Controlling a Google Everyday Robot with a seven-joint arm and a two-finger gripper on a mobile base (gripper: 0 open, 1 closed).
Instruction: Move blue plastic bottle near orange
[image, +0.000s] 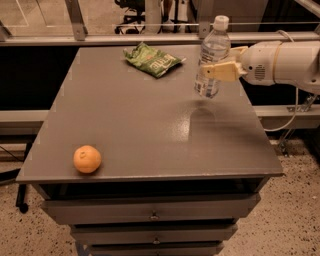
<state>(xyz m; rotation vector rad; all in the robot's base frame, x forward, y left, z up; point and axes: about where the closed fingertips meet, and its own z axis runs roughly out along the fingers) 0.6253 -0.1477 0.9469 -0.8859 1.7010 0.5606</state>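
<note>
The blue plastic bottle (212, 57) is clear and ribbed with a white cap. It hangs upright a little above the grey table top (150, 125) at the right rear, with its shadow below it. My gripper (216, 71) comes in from the right on a white arm and is shut on the bottle's middle. The orange (87, 159) sits at the table's front left corner, far from the bottle.
A green snack bag (152, 59) lies at the rear middle of the table. Drawers (150, 215) run under the front edge. A metal rail (125, 37) runs behind the table. A cable hangs at the right.
</note>
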